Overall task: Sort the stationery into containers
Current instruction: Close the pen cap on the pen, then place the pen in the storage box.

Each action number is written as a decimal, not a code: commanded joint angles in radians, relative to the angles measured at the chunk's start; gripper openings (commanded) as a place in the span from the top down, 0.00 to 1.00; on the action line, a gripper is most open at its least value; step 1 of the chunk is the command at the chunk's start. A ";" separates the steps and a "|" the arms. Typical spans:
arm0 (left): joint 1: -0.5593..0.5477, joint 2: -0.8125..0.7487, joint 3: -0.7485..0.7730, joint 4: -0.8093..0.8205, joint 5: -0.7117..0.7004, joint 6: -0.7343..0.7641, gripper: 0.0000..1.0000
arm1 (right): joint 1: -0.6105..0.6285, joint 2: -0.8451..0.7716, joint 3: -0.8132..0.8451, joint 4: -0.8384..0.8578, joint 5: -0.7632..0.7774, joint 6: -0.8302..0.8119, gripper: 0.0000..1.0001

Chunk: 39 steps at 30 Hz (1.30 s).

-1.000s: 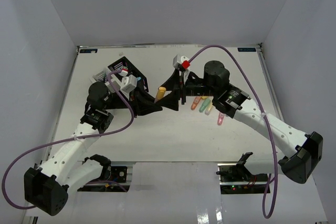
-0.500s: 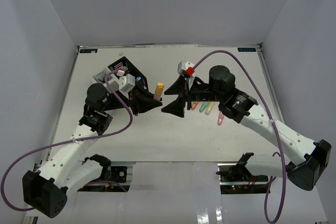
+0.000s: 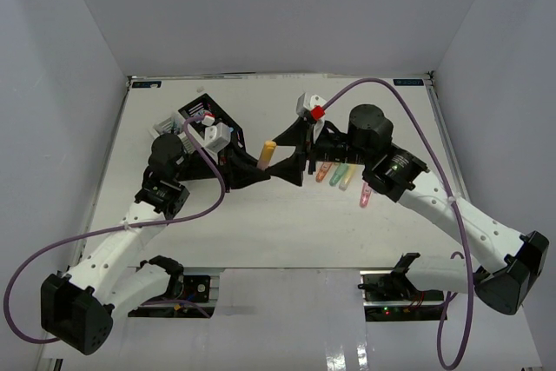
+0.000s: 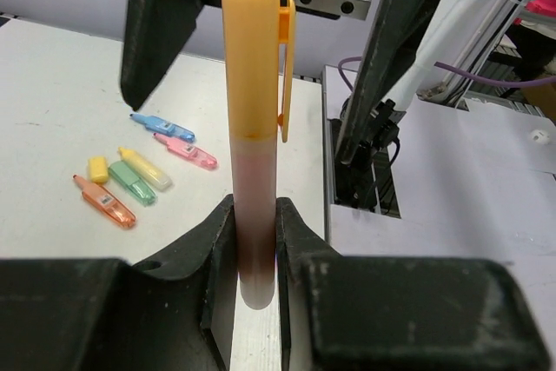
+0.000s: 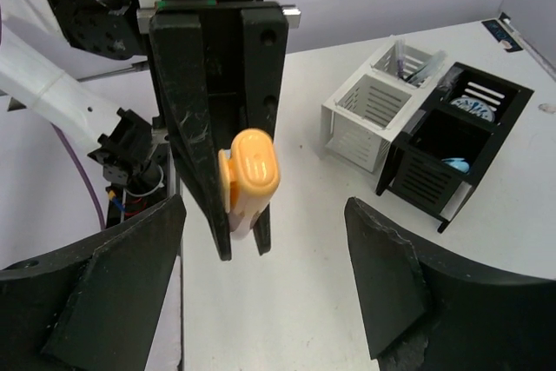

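**Orange highlighter pinched by left jaws, drop into a container pending**

The left jaws are pressed onto the lower barrel of the orange highlighter (image 4: 256, 128), which is held upright, cap up, off the tabletop (image 3: 261, 223). The right jaws are spread wide and pointed at it from the opposite side, with nothing gripped. In the top view the tips of both pairs nearly meet just below the highlighter.

The step is judged to be a hand-over that passes the highlighter to the right arm, and the carry has not yet begun. The containers (image 5: 358, 132) are clustered at the far left, just behind the left wrist. Dark pens (image 5: 407, 56) are seen in one white compartment and the blue-white tub (image 5: 473, 106) in a black one.

The next move is judged to call for the right jaws to be closed on the highlighter. The highlighter is then to be swung left and lowered upright into a compartment without catching a slatted wall. Loose highlighters (image 4: 130, 182) are left lying on the tabletop near the right arm.

Against half a second earlier, the right jaws are shifted toward the far side and closer to the left pair. The highlighter is barely moved.
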 commanded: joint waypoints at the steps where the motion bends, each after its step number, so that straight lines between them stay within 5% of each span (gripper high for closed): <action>1: -0.006 -0.005 0.037 -0.011 0.047 0.014 1.00 | 0.003 0.021 0.063 0.089 0.030 -0.008 0.20; 9: -0.006 0.000 0.043 -0.016 0.075 0.017 1.00 | 0.002 0.075 0.100 0.132 -0.001 0.011 0.35; 13: -0.006 0.001 0.046 -0.025 0.073 0.023 0.97 | 0.000 0.089 0.093 0.158 -0.032 0.026 0.58; 17: -0.006 -0.005 0.051 -0.068 0.021 0.049 0.72 | 0.000 0.103 0.100 0.158 -0.022 0.020 0.90; 19: -0.006 -0.005 0.066 -0.124 -0.037 0.071 0.51 | -0.004 0.115 0.106 0.160 -0.001 0.014 0.92; 22: -0.006 -0.008 0.092 -0.216 -0.114 0.115 0.36 | -0.006 0.142 0.115 0.163 0.036 0.000 0.92; 25: -0.006 -0.014 0.110 -0.340 -0.282 0.158 0.16 | -0.007 0.182 0.139 0.181 0.074 -0.014 0.92; 30: -0.006 -0.066 0.086 -0.484 -0.695 0.168 0.02 | -0.007 0.294 0.198 0.260 0.094 -0.017 0.92; 36: -0.006 -0.177 -0.011 -0.628 -1.188 0.106 0.02 | -0.007 0.479 0.303 0.376 0.122 -0.009 0.92; 39: -0.006 -0.211 -0.034 -0.663 -1.301 0.082 0.02 | -0.006 0.575 0.348 0.440 0.123 0.003 0.92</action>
